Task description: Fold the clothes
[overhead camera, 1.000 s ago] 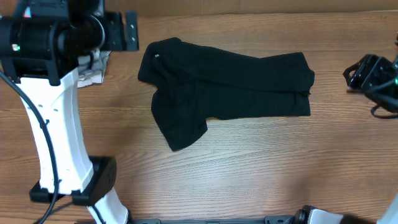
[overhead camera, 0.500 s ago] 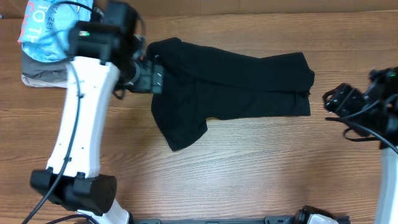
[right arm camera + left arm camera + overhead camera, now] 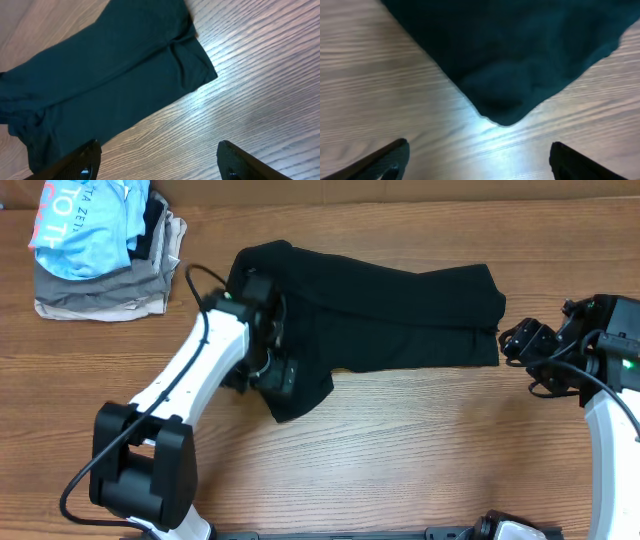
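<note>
The clothes, one black short-sleeved shirt (image 3: 380, 315), lie spread flat across the middle of the table, with a sleeve flap pointing toward the front left. My left gripper (image 3: 268, 375) hovers over that flap's left side. In the left wrist view the flap's rounded corner (image 3: 505, 107) lies just ahead of the left gripper (image 3: 480, 165), which is open over bare wood. My right gripper (image 3: 520, 342) sits just off the shirt's right edge. In the right wrist view the shirt's right corner (image 3: 200, 70) lies ahead of the right gripper (image 3: 160, 165), which is open and holds nothing.
A stack of folded grey-beige garments (image 3: 100, 292) topped by a light blue shirt (image 3: 85, 225) stands at the back left corner. The left arm's base (image 3: 228, 535) is at the front left. The right arm (image 3: 610, 395) runs along the right edge.
The left arm has swung from the back-left stack down over the shirt's front-left flap. The right arm has moved left toward the shirt's right edge, its jaws a little wider.
</note>
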`<state>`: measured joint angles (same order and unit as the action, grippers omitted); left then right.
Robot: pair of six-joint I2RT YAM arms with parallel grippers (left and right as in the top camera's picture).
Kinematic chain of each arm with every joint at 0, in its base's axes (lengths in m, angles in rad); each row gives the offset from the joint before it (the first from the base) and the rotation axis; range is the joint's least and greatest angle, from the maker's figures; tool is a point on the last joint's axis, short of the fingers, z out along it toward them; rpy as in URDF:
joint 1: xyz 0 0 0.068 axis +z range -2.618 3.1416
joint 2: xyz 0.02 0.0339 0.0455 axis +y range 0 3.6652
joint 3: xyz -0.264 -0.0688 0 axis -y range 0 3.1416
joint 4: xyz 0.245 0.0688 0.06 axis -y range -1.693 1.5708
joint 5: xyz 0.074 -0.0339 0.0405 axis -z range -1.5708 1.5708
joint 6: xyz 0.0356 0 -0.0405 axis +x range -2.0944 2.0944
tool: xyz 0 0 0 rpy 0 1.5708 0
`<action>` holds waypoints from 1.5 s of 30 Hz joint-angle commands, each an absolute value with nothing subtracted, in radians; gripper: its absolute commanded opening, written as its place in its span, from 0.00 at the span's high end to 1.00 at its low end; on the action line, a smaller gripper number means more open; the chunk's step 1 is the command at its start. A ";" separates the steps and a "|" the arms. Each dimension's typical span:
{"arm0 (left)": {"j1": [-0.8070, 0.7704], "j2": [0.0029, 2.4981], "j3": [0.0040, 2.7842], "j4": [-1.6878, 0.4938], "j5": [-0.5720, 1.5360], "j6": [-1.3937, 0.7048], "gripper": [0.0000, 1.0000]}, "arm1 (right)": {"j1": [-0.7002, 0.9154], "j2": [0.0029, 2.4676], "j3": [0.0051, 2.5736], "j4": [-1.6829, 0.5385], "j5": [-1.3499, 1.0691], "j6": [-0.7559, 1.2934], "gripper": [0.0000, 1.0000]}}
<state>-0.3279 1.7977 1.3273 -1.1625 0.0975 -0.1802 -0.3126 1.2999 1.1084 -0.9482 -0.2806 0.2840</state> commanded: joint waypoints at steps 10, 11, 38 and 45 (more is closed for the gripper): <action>-0.400 1.801 1.102 -0.925 0.165 -0.041 0.11 | -0.316 1.352 1.109 -0.933 -0.286 0.281 0.23; -0.400 1.802 1.098 -0.913 0.157 -0.050 0.13 | -0.316 1.352 1.109 -0.933 -0.286 0.281 0.23; -0.403 1.898 1.324 -1.129 0.067 -0.133 0.96 | -0.307 1.483 1.105 -0.855 -0.286 0.281 0.32; -0.372 1.898 1.576 -1.325 0.062 -0.089 0.96 | -0.240 1.663 1.105 -0.766 -0.269 0.293 0.33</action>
<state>-0.3779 1.9011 1.4956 -1.2888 0.0750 -0.1074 -0.2687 1.6222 1.1069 -0.7837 -0.2810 0.2852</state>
